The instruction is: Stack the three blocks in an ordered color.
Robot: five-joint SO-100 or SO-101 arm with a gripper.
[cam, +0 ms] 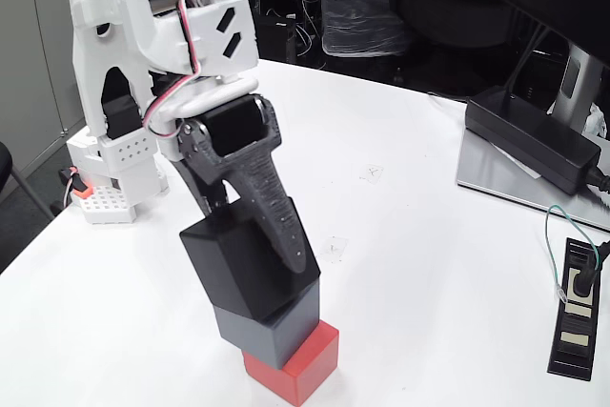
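Observation:
In the fixed view a red block (303, 367) rests on the white table near the front edge, and a grey block (276, 326) sits on top of it. A black block (233, 264) stands tilted on the grey one, its right side lifted. My gripper (265, 240) comes down from the white arm and is shut on the black block. One dark finger (286, 226) lies along the block's right face; the other finger reaches down behind its top left.
A white perforated block with an orange part (100, 199) stands by the arm's base at left. A long black power brick (534, 135) lies on a monitor stand at the right, and a black power strip (575, 307) with a green wire lies near the right edge.

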